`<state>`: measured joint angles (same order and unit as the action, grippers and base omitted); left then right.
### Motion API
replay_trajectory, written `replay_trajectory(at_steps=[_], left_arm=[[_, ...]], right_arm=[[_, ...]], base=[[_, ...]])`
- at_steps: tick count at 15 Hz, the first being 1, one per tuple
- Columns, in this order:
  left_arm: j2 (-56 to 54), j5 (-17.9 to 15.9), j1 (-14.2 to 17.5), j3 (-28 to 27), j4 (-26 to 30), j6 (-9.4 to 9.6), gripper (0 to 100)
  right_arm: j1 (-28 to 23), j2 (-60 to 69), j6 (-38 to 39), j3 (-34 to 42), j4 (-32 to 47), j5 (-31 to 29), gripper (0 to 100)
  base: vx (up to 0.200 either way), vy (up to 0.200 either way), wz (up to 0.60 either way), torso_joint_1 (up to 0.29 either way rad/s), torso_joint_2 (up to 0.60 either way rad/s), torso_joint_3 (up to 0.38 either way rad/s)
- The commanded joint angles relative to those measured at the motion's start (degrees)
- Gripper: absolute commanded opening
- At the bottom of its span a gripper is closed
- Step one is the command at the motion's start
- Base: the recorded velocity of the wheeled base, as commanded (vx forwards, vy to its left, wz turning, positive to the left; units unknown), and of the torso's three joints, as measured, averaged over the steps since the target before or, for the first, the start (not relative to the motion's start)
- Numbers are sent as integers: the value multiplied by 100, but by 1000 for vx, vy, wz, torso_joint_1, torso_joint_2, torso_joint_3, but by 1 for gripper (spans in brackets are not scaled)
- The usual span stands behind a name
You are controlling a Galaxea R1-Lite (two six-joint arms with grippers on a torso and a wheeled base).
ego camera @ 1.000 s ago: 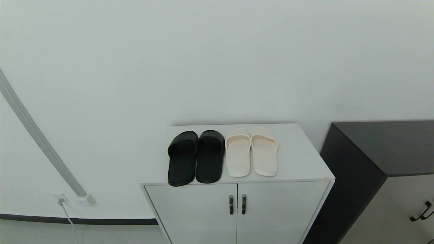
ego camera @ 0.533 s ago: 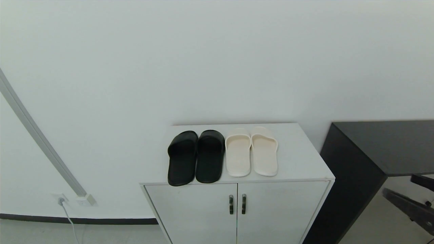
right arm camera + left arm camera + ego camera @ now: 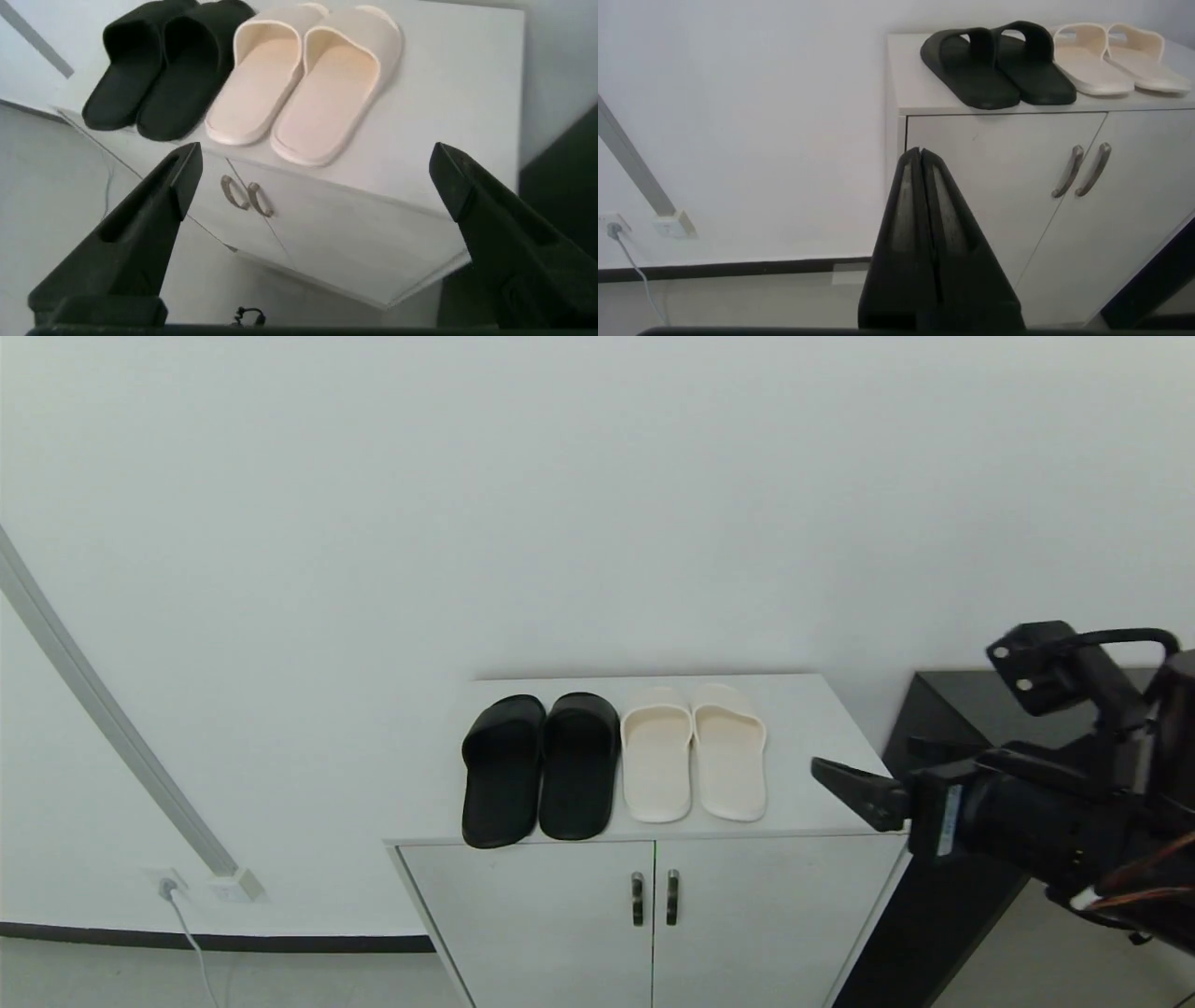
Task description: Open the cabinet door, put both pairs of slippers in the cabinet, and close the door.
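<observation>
Swinging in from the right edge of the head view, the right arm now crosses in front of the dark cabinet (image 3: pixel 943 915), a corner that held no arm a second ago; the slippers have not shifted. Its right gripper (image 3: pixel 315 157) has its fingers spread wide and holds nothing. It hangs over the near right corner of the white cabinet (image 3: pixel 822 784), to the right of the cream slippers (image 3: pixel 693 753) and apart from them. The black slippers (image 3: pixel 540 770) lie farther left on the same top, just beside the cream pair, all four toes pointing at the wall (image 3: pixel 597 504). The left gripper (image 3: pixel 921 154) has its fingers pressed together on nothing and points toward the left side of the cabinet, apart from it.

Both doors (image 3: pixel 541 924) are closed, so the inside is hidden, and their two handles (image 3: pixel 653 899) stand side by side at the middle seam. The head view cuts the doors off low down. Against the dark cabinet, the right gripper's far finger is hard to make out in that view.

The black pair's heels reach the near edge of the top, while the cream pair sits slightly back from it. Bare top lies right of the cream pair. The dark cabinet stands just beside the white one on the right. Open floor (image 3: pixel 93 980) lies to the left, below a wall socket (image 3: pixel 168 889) with a cable (image 3: pixel 191 943) hanging from it
</observation>
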<state>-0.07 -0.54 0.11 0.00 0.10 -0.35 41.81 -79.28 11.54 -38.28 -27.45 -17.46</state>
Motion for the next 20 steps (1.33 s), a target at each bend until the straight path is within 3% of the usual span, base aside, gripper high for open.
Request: replay_trajectory(at_steps=[1, 7, 11, 17, 20], left_arm=[[7, 1, 7, 0, -1, 0, 0], [7, 1, 7, 0, -1, 0, 0], [7, 1, 7, 0, -1, 0, 0], [7, 1, 7, 0, -1, 0, 0], [7, 1, 7, 0, -1, 0, 0]], right_arm=[[301, -1222, 138, -795, -14, -452, 100], [363, -2681, 234, -2052, -76, -1225, 100], [292, -3683, 190, -2483, -902, -1462, 100], [55, -4711, 155, -3950, -454, -1471, 100], [-7, -4904, 155, -4197, -348, -1471, 100]], base=[[0, 0, 0, 0, 0, 0], [0, 0, 0, 0, 0, 0], [0, 0, 0, 0, 0, 0], [0, 0, 0, 0, 0, 0], [0, 0, 0, 0, 0, 0]])
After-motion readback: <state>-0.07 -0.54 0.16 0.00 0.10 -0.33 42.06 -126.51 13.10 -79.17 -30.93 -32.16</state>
